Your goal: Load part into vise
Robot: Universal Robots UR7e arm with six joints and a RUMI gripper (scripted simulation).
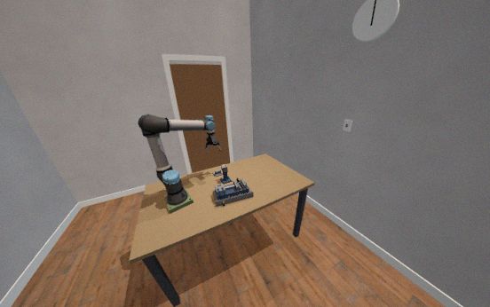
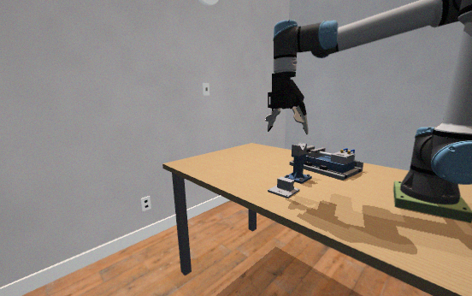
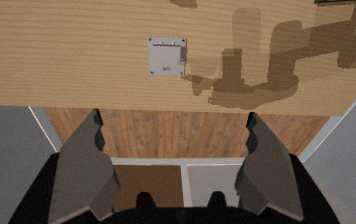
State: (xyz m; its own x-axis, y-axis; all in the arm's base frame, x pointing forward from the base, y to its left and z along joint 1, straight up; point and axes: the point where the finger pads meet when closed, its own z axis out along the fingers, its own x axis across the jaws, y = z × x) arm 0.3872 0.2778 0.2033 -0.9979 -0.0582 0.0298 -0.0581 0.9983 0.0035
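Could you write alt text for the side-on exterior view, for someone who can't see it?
A robot arm's open, empty claw hangs high above a wooden table. Below it a small grey block sits on a plate, with a blue V-block and vise behind.

The arm (image 2: 385,21) has pale grey tubes, dark joints with blue caps, and grey fingers (image 2: 300,117).

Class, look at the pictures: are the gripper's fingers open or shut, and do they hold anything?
Open and empty. The gripper hangs above the table with fingers spread wide, nothing between them.
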